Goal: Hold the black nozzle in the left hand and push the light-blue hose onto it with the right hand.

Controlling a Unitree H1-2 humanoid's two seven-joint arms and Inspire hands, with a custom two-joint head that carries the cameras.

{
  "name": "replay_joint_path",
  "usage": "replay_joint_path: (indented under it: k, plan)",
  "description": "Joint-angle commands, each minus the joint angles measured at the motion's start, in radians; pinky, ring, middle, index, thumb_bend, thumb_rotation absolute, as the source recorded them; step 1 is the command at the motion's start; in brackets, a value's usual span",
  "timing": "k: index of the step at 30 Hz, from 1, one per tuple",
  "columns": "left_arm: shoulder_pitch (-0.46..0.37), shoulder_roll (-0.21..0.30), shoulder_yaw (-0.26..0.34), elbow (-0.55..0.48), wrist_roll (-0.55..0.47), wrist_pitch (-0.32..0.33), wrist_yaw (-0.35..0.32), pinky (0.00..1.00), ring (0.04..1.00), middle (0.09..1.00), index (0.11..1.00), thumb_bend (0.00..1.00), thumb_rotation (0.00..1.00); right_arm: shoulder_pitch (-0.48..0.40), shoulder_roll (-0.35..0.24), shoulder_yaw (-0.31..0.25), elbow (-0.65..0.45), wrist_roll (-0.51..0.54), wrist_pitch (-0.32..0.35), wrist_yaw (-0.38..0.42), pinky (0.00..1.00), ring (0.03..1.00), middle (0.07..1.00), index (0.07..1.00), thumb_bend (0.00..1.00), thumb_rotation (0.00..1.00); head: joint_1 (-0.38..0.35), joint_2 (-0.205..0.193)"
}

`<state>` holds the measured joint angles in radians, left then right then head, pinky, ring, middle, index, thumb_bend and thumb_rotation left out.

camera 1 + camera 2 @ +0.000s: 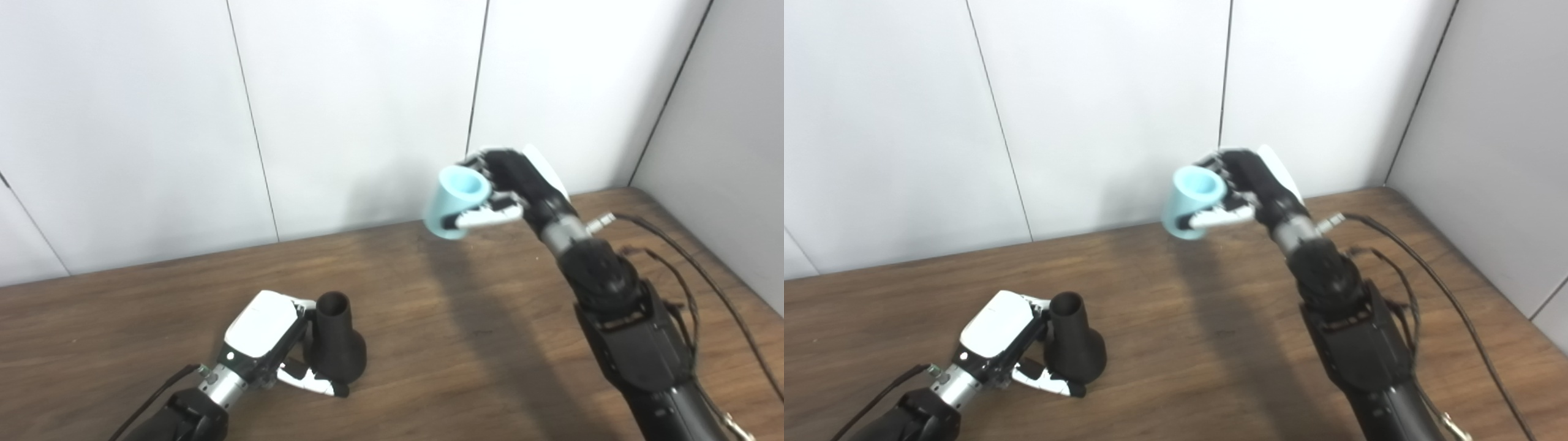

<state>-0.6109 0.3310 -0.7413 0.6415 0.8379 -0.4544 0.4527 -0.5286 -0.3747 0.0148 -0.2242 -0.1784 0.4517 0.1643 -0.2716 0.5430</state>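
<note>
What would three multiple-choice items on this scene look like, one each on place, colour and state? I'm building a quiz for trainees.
1. Where is the nozzle?
A. Standing on the table, by the left hand
B. Raised in the right hand
C. Against the wall

2. What colour is the hose?
A. Black
B. Light blue
C. Red

3. How do hose and nozzle stand?
A. Joined
B. Touching
C. Apart, the hose held up by the right hand

Answers: 1 A, its wide base is on the wood; 2 B, pale blue against the white wall; 3 C, the table lies bare between them.
</note>
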Motion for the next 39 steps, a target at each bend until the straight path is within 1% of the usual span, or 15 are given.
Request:
replay_joint_path:
  k: [1, 3, 5, 8, 12, 14, 15, 18, 21, 22, 25, 27, 28, 31, 39]
  plan:
    - [0.152, -0.011, -0.050, 0.067, 0.035, 0.006, -0.082, 0.29, 0.397, 0.396, 0.507, 0.52, 0.00, -0.070, 0.006, 0.000, -0.068, -0.002, 0.018, 0.037, 0.20, 0.275, 0.412, 0.494, 0.53, 0.00, 0.036, 0.005]
    - [0.152, -0.018, -0.048, 0.060, 0.040, 0.018, -0.093, 0.28, 0.390, 0.458, 0.489, 0.53, 0.00, -0.087, 0.005, 0.020, -0.086, -0.023, 0.018, 0.071, 0.20, 0.277, 0.414, 0.495, 0.53, 0.00, 0.062, 0.008]
    - [0.151, -0.026, -0.047, 0.059, 0.043, 0.024, -0.097, 0.28, 0.380, 0.470, 0.486, 0.53, 0.00, -0.099, 0.011, 0.038, -0.100, -0.050, 0.018, 0.102, 0.21, 0.283, 0.416, 0.495, 0.53, 0.00, 0.088, 0.013]
    - [0.148, -0.037, -0.044, 0.059, 0.047, 0.033, -0.107, 0.28, 0.381, 0.474, 0.485, 0.53, 0.00, -0.097, 0.070, 0.010, -0.122, -0.077, 0.018, 0.158, 0.23, 0.302, 0.429, 0.487, 0.53, 0.00, 0.126, 0.018]
    - [0.145, -0.046, -0.040, 0.041, 0.047, 0.053, -0.134, 0.29, 0.395, 0.404, 0.505, 0.52, 0.00, -0.079, 0.129, 0.014, -0.143, -0.084, 0.018, 0.213, 0.21, 0.280, 0.417, 0.492, 0.53, 0.00, 0.179, 0.031]
    - [0.144, -0.050, -0.039, 0.037, 0.046, 0.059, -0.139, 0.29, 0.394, 0.460, 0.489, 0.53, 0.00, -0.074, 0.153, 0.005, -0.147, -0.098, 0.018, 0.247, 0.21, 0.268, 0.409, 0.496, 0.53, 0.00, 0.192, 0.036]
    - [0.143, -0.051, -0.038, 0.036, 0.045, 0.060, -0.138, 0.29, 0.394, 0.467, 0.487, 0.53, 0.00, -0.074, 0.155, 0.018, -0.151, -0.115, 0.018, 0.263, 0.21, 0.266, 0.408, 0.496, 0.53, 0.00, 0.202, 0.040]
    - [0.141, -0.055, -0.038, 0.030, 0.048, 0.069, -0.140, 0.29, 0.388, 0.402, 0.506, 0.52, 0.00, -0.076, 0.154, 0.041, -0.157, -0.151, 0.018, 0.294, 0.22, 0.297, 0.423, 0.488, 0.53, 0.00, 0.217, 0.048]
    - [0.139, -0.058, -0.037, 0.031, 0.055, 0.075, -0.131, 0.28, 0.382, 0.396, 0.509, 0.52, 0.00, -0.077, 0.161, 0.054, -0.149, -0.163, 0.018, 0.307, 0.24, 0.331, 0.435, 0.485, 0.53, 0.00, 0.230, 0.056]
    - [0.138, -0.059, -0.037, 0.031, 0.056, 0.075, -0.130, 0.27, 0.376, 0.442, 0.494, 0.52, 0.00, -0.075, 0.165, 0.055, -0.147, -0.161, 0.018, 0.312, 0.26, 0.345, 0.444, 0.483, 0.53, 0.00, 0.231, 0.058]
    - [0.138, -0.061, -0.037, 0.027, 0.058, 0.079, -0.130, 0.27, 0.366, 0.470, 0.485, 0.53, 0.00, -0.069, 0.171, 0.066, -0.143, -0.149, 0.018, 0.318, 0.27, 0.354, 0.444, 0.483, 0.53, 0.00, 0.236, 0.064]
    - [0.139, -0.063, -0.036, 0.020, 0.056, 0.085, -0.137, 0.27, 0.368, 0.472, 0.485, 0.53, 0.00, -0.064, 0.174, 0.073, -0.139, -0.141, 0.017, 0.320, 0.28, 0.362, 0.443, 0.484, 0.53, 0.00, 0.239, 0.068]
    - [0.140, -0.063, -0.035, 0.017, 0.055, 0.087, -0.139, 0.27, 0.376, 0.426, 0.500, 0.52, 0.00, -0.061, 0.177, 0.079, -0.136, -0.140, 0.017, 0.318, 0.29, 0.366, 0.442, 0.484, 0.53, 0.00, 0.239, 0.069]
    - [0.142, -0.064, -0.035, 0.008, 0.055, 0.092, -0.145, 0.27, 0.371, 0.468, 0.486, 0.53, 0.00, -0.052, 0.185, 0.089, -0.128, -0.145, 0.017, 0.317, 0.27, 0.346, 0.431, 0.485, 0.53, 0.00, 0.244, 0.073]
    - [0.148, -0.064, -0.030, -0.008, 0.048, 0.101, -0.157, 0.26, 0.359, 0.473, 0.485, 0.53, 0.00, -0.033, 0.170, 0.114, -0.107, -0.143, 0.014, 0.317, 0.31, 0.380, 0.457, 0.482, 0.53, 0.00, 0.251, 0.083]
